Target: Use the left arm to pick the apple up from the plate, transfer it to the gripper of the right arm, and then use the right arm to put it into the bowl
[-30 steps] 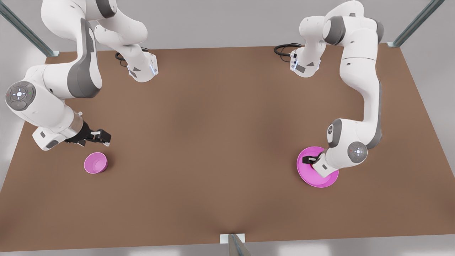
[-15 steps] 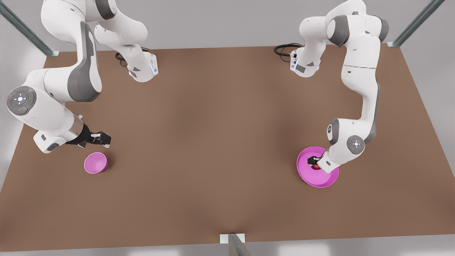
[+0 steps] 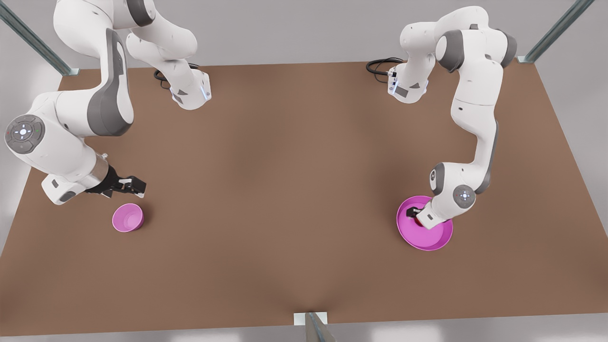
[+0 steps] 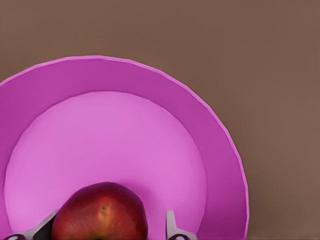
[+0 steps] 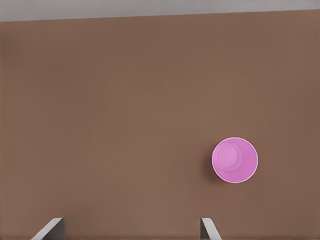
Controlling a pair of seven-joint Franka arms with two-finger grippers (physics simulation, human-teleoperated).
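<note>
The apple (image 4: 100, 212), one of its kind, sits on the one plate (image 3: 434, 240) at the lower right of the front view; there are also one bowl (image 3: 128, 217) and two arms. At the left of the frame the right gripper (image 3: 130, 186) hovers just above and beside the bowl, fingers spread wide with nothing between them; the bowl stands well clear of the table (image 3: 285, 190) edges. A broad stretch of bare brown table lies between bowl and plate. At the right, the left gripper (image 3: 416, 214) is down in the plate, its fingers (image 4: 171, 224) flanking the apple, one with a visible gap, so not yet pinching. Compared with a second ago, the left arm has sunk lower over the plate, and the right gripper has shifted slightly left.
</note>
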